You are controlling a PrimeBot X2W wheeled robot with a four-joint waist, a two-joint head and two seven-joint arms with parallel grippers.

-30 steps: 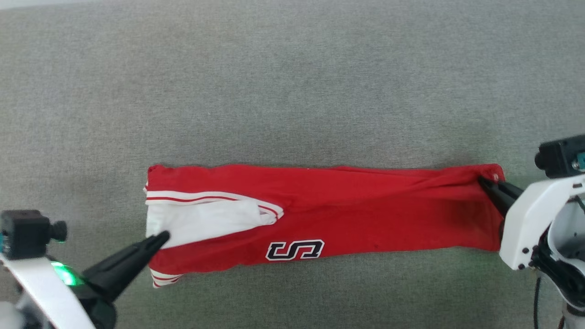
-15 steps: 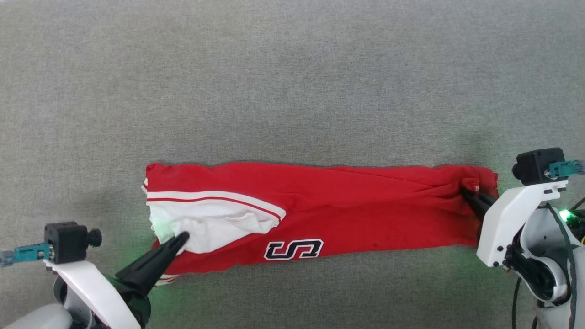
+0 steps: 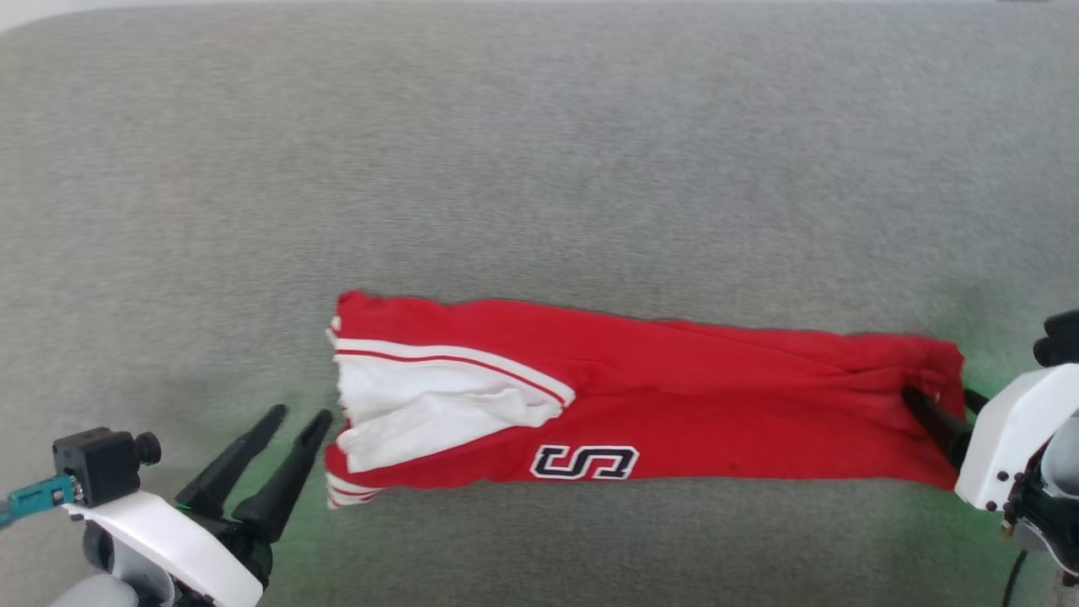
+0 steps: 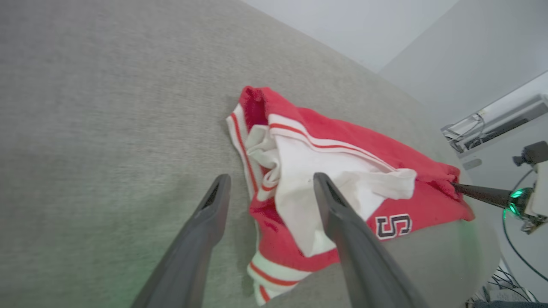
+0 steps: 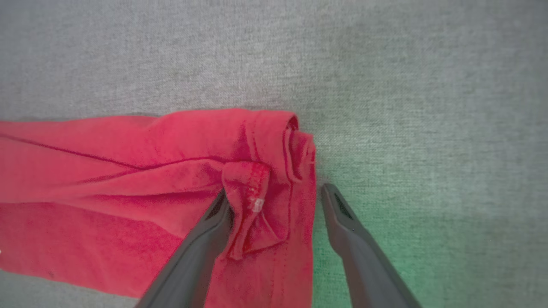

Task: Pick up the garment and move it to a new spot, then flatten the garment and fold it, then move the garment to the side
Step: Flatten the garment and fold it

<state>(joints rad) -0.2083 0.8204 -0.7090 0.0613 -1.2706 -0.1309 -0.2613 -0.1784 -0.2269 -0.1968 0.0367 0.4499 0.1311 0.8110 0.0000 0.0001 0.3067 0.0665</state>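
The garment is a red T-shirt lying as a long folded strip on the grey cloth surface. A white sleeve end and a dark outlined letter face up near its left end. My left gripper stands open just left of that end, apart from the cloth. In the left wrist view the left gripper has its right finger above the garment. My right gripper is open at the strip's right end. Between the right gripper jaws lies the bunched hem of the garment, loose.
The grey surface stretches wide behind and in front of the strip; its far edge shows at the top left. Beyond the surface's right end, the left wrist view catches a pale wall and cables.
Both grippers have gone from shut on the garment's ends to open. The left one has drawn back off the white sleeve. The head camera has shifted, so the strip sits further right.
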